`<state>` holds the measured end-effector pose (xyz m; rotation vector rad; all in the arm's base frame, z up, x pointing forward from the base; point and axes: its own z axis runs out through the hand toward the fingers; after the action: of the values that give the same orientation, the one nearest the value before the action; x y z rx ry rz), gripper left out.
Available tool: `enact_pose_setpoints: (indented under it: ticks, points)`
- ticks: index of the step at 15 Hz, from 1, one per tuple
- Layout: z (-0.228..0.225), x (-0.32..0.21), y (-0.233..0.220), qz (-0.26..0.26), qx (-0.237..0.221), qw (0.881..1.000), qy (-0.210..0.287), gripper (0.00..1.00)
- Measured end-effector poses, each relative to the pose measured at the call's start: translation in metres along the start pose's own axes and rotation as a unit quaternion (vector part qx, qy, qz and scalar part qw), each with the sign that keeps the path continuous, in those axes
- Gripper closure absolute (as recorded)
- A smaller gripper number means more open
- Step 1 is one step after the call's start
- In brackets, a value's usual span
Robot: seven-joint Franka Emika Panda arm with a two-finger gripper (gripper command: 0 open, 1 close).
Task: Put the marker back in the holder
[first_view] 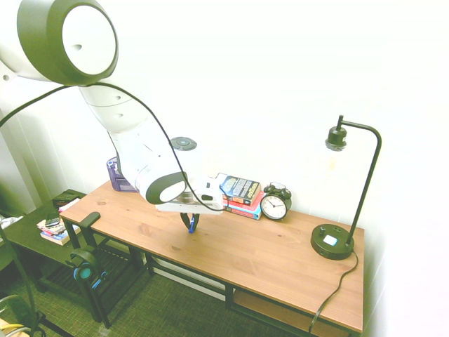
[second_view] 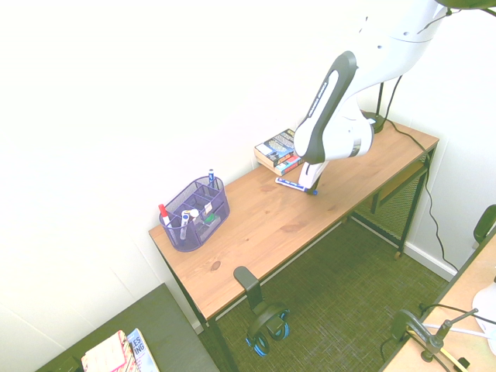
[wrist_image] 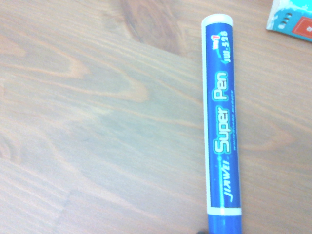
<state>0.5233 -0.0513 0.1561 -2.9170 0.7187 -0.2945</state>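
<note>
I am holding the marker (second_view: 288, 184) in my gripper (second_view: 311, 188), fingers pinched on one end, near the desk's back edge by the books (second_view: 279, 152). The holder (second_view: 194, 214) is sitting well apart, near the far end of the desk (second_view: 256, 232). Held by its end, the marker could tip or slip out.

White walls (first_view: 295, 77), wooden desk (first_view: 245, 256) with black frame, green carpet (second_view: 333, 294), low dark side table (first_view: 31, 228)
</note>
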Motion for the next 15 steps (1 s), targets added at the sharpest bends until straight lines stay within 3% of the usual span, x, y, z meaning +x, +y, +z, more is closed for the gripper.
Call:
enact_pose_setpoints:
  ticks: [2, 4, 6, 10, 15]
  points:
    - [-0.006, 0.001, -0.009, 0.016, 0.003, 1.0, -0.005, 1.0]
    - [-0.039, 0.006, -0.034, 0.065, 0.009, 0.998, -0.024, 1.0]
    - [-0.096, 0.005, -0.067, 0.127, 0.017, 0.99, -0.054, 1.0]
    - [-0.209, 0.004, -0.121, 0.187, 0.01, 0.978, -0.093, 1.0]
    - [-0.218, -0.002, -0.189, 0.285, -0.022, 0.943, -0.171, 1.0]
